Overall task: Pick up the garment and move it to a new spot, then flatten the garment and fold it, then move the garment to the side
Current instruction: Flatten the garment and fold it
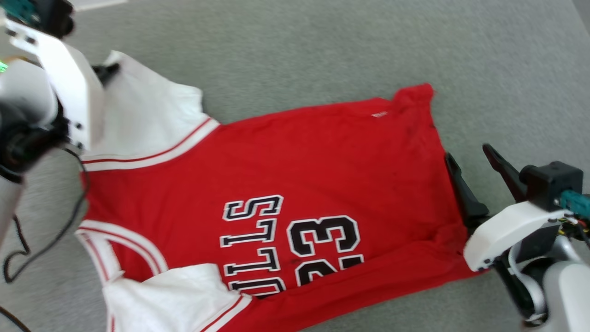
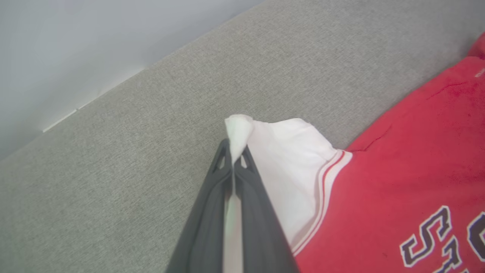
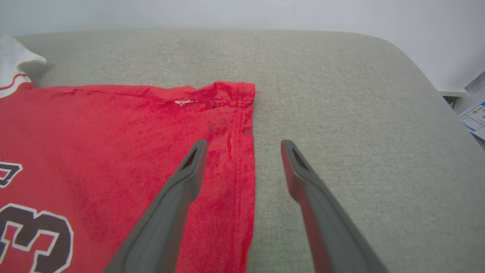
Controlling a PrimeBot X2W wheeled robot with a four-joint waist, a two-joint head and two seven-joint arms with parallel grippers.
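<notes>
The garment [image 1: 295,180] is a red jersey with white sleeves, black lettering and the number 23, spread on the grey cushion. My left gripper [image 2: 235,155] is shut on the tip of the far white sleeve [image 2: 238,129], which bunches up between its fingertips; the head view has this gripper [image 1: 106,71] at the upper left. My right gripper [image 3: 242,146] is open and straddles the red hem edge [image 3: 246,159], one finger over the cloth, the other over bare cushion. In the head view the right gripper [image 1: 470,159] sits at the jersey's right edge.
The grey cushion [image 1: 322,50] stretches beyond the jersey on all sides. A pale wall [image 3: 227,13] rises behind it. Papers [image 3: 473,117] lie past the cushion's right corner. Black cables [image 1: 18,258] hang from my left arm.
</notes>
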